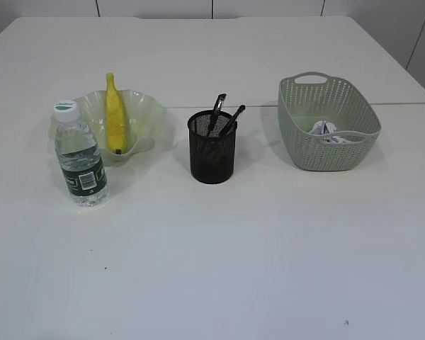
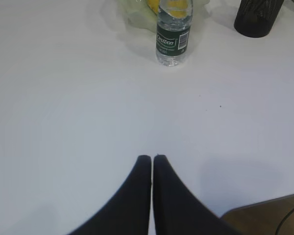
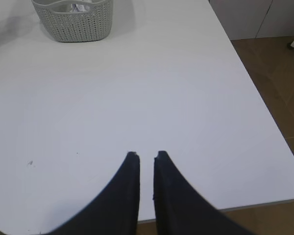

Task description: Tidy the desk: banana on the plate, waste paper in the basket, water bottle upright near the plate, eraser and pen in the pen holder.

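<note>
Exterior view: no arms in shot. Banana (image 1: pixel 114 115), yellow, curved, lies in ruffled translucent green plate (image 1: pixel 147 113). Water bottle (image 1: pixel 80 157), clear plastic, white cap, stands upright just beside the plate. Black mesh pen holder (image 1: pixel 212 147) holds two dark pens (image 1: pixel 227 117). Crumpled white waste paper (image 1: pixel 328 132) sits inside sage perforated basket (image 1: pixel 326 124) on white desk (image 1: pixel 219 248).

Left wrist view: left gripper (image 2: pixel 152 157) hangs over bare desk, black fingers pressed together, empty; bottle well ahead.

Right wrist view: right gripper (image 3: pixel 144 155) over bare desk, narrow gap between fingers, nothing held; basket far ahead.
</note>
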